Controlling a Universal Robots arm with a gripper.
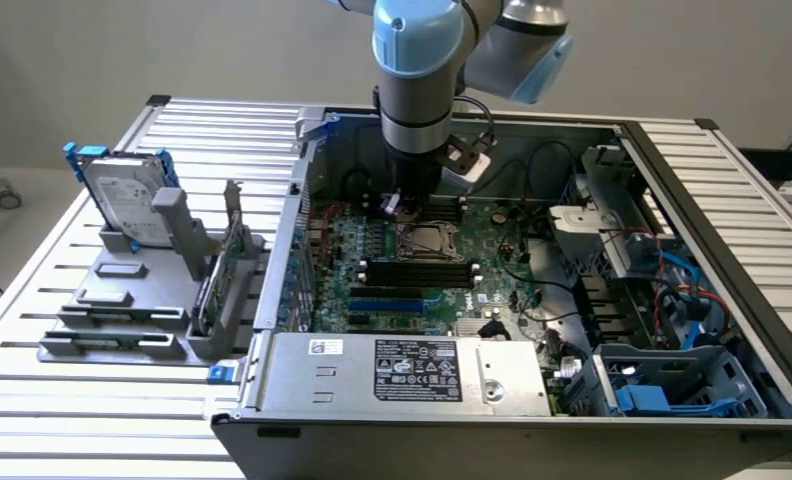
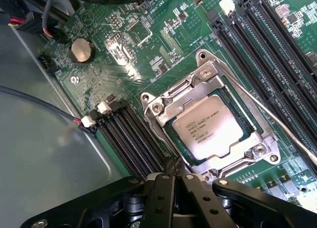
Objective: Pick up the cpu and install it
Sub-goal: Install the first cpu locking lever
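Closest to the wrist camera, the gripper (image 2: 174,169) has its black fingers shut against each other. Just beyond their tips, apart from them, the cpu (image 2: 210,126) lies flat inside the metal socket frame (image 2: 157,108) on the green motherboard (image 2: 124,54).

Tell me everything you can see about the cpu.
The cpu is a flat square chip with a silver-grey metal top that carries small printed text, and it has a thin pale rim. It lies flat inside the silver metal socket frame, which closely rings all four sides. Nothing rests on its top. The shut gripper sits just past one edge of the frame and is not holding the chip.
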